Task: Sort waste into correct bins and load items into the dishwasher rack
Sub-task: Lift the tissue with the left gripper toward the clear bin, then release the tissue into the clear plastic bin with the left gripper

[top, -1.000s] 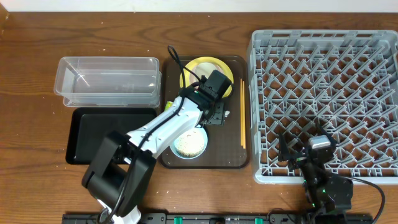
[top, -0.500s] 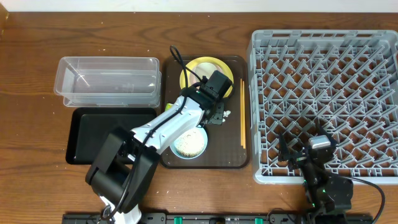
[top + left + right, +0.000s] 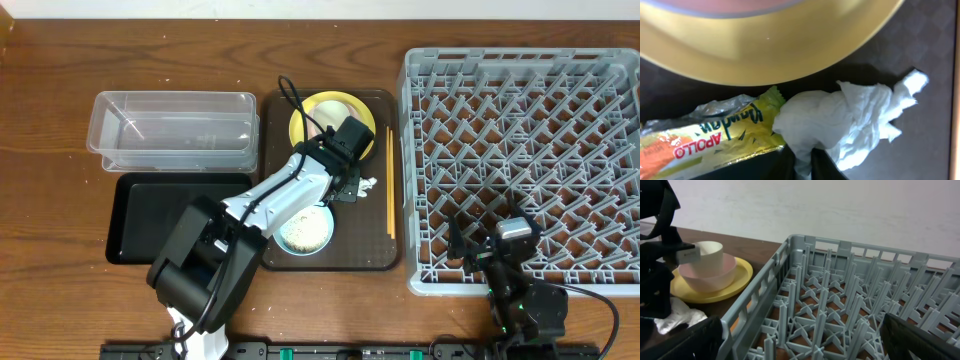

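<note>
The tissue (image 3: 850,120) lies on the brown tray (image 3: 375,250), against the snack wrapper (image 3: 705,140), beside the yellow plate (image 3: 765,55). The outstretched left gripper (image 3: 802,162) has its jaws pinched on it; the right gripper (image 3: 800,345) holds its jaws wide and empty over the rack (image 3: 840,305).

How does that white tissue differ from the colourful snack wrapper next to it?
The tissue is plain white; the snack wrapper is printed yellow, green and orange. The tissue is a crumpled lump; the wrapper lies long and fairly flat. The left gripper pinches the tissue's edge, not the wrapper. Both lie on the dark tray beside the yellow plate.
</note>
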